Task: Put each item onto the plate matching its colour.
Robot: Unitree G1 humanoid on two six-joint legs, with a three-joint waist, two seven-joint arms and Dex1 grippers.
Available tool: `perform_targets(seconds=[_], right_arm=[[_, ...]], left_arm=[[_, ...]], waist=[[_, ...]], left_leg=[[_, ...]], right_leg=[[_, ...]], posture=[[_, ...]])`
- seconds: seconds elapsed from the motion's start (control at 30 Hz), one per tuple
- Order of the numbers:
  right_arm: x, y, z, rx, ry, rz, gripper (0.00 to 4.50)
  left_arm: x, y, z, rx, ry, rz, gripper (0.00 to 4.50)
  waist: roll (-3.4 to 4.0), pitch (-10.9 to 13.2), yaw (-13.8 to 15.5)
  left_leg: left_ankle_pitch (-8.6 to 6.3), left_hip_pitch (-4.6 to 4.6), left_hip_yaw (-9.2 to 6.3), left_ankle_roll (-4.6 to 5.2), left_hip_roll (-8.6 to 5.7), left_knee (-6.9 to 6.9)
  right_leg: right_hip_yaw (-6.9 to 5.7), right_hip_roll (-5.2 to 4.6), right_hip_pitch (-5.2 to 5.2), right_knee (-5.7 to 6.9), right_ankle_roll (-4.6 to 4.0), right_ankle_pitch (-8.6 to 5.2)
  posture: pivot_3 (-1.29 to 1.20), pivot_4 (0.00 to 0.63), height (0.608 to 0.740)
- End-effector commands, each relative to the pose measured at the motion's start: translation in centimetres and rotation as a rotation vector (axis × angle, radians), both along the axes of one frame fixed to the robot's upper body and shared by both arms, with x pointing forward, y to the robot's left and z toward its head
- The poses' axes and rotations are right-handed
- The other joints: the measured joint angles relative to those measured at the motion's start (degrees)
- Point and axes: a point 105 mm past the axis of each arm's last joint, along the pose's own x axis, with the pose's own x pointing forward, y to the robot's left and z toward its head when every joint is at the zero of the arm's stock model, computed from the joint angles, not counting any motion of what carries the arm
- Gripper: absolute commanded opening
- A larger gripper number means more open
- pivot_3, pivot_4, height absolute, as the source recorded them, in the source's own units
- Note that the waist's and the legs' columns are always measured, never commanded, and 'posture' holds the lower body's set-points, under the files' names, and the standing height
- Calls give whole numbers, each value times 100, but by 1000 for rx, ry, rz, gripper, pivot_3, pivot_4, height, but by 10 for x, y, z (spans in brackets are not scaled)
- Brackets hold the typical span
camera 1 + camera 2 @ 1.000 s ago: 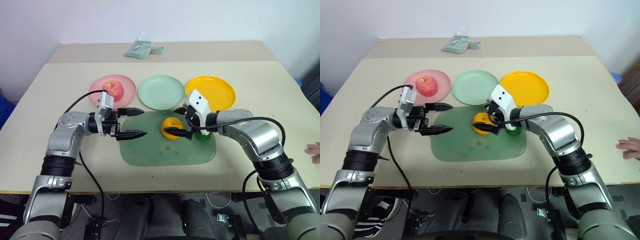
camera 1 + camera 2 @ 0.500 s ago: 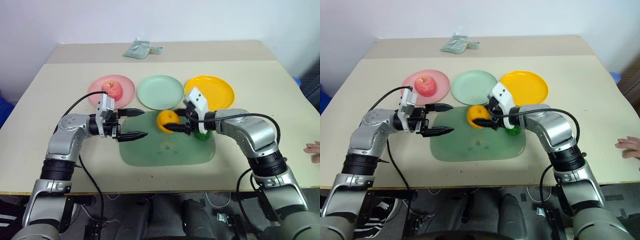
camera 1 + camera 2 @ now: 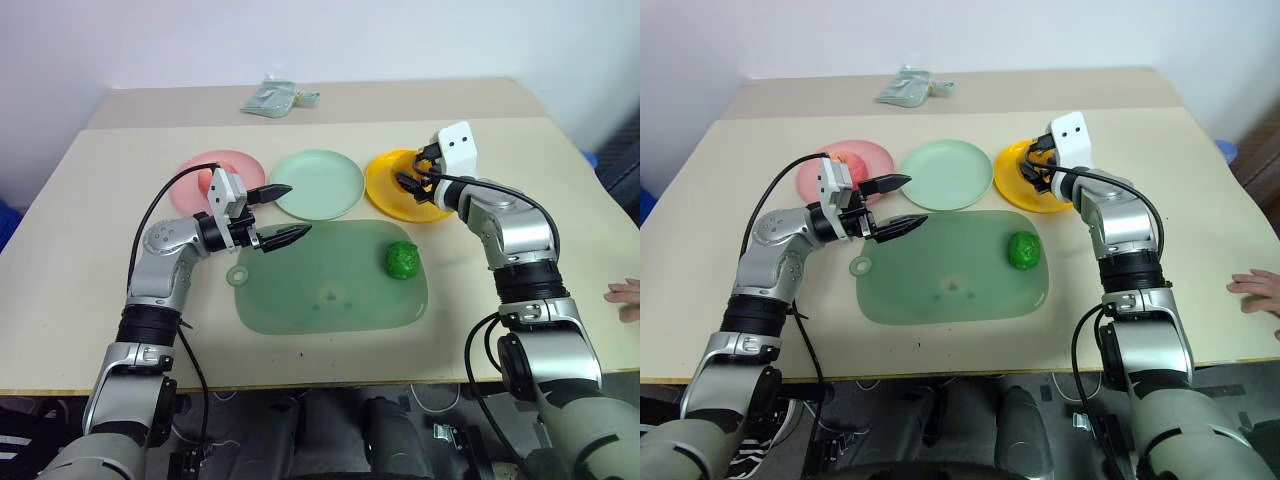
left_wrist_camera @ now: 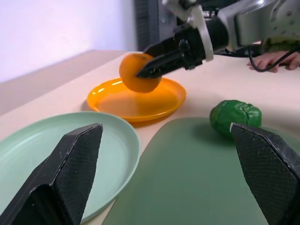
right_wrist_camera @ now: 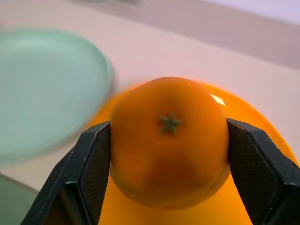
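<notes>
While the orange [image 5: 168, 140] sits clamped between the two black fingers [image 5: 89, 173] of the right gripper [image 4: 149, 71], we see it held just above the yellow-orange plate [image 4: 140, 101], not resting on it; in the left wrist view there is a small gap between fruit and plate surface. Seen from the head, the gripper is over the middle and right part of this plate, and the orange itself is mostly hidden by the hand there.

Next to it, twd the middle, the pale mint green plate [image 3: 318, 184] lies bare. The pink plate [image 3: 200, 170] is at the left end of the row, w/ the left arm in front of it; a bit of pinkish-red apple [image 3: 845, 157] shows on it behind the gripper's camera block in the right eye view.

The dark green bumpy ball [image 3: 402, 260] lies on the translucent green cutting mat [image 3: 320, 290], near the mat's right edge, well apart from all 3 plates. The mat's ring handle points to the left.

The left gripper [image 3: 278, 212] hovers over the mat's upper left corner, jaws spread wide and holding nothing, pointing twd the right.

At the far edge of the table [image 3: 90, 290] lies a small pale green packet [image 3: 268, 97]. A person's hand [image 3: 626, 298] rests on the table at the right border.
</notes>
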Motion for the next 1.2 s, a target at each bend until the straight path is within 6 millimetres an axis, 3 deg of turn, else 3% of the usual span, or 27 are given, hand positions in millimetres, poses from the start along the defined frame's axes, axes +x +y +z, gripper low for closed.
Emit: perform_targets(seconds=[0.03,0.13,0.23,0.3,0.37,0.5,0.6,0.7,1.2], right_arm=[[-2,6,8,-3,-25,46,4404],[-4,8,11,-28,-49,69,4458],[-9,12,33,-16,-160,114,4458],[-18,18,46,95,-181,183,4458],[-40,28,61,125,-245,326,4458],[-85,37,64,151,-226,561,4458],[-119,39,43,62,-99,700,4458],[-128,29,19,-74,3,685,4458],[-118,8,-35,-202,172,594,4458]], left_arm=[[-2,1,11,2,-57,3,4500],[-3,2,10,5,-51,-1,4500],[-7,2,11,0,-45,-27,4500],[-14,2,11,-10,-25,-71,4500],[-23,2,12,-22,-7,-124,4500],[-35,4,14,-42,23,-191,4500],[-42,7,11,-29,63,-243,4500],[-45,11,7,2,90,-265,4500],[-47,20,-4,53,110,-272,4500]], waist=[[0,0,-16],[0,0,-12],[0,0,-5],[1,0,-9],[1,0,-5],[1,1,27],[0,0,57],[1,0,38],[1,0,155]], left_leg=[[0,0,0,0,0,1],[1,1,-1,-1,1,1],[1,1,-1,-1,1,1],[1,1,-1,-1,1,0],[1,0,-2,-1,1,0],[-1,1,-7,1,1,1],[-2,1,-7,0,0,9],[-3,2,-3,-1,3,10],[-6,0,4,-3,8,7]], right_leg=[[0,0,0,0,-1,1],[0,2,0,1,-1,1],[0,2,0,1,-1,1],[0,1,-1,1,-1,1],[0,2,0,1,-1,1],[-1,2,6,-2,0,-1],[-1,1,10,-4,1,-1],[-1,0,11,-4,2,-4],[0,-1,7,-12,-1,-5]], posture=[[0,150,740],[0,150,740],[0,150,740],[0,150,740],[0,150,740],[0,150,740],[0,150,740],[0,150,740],[0,150,740]])
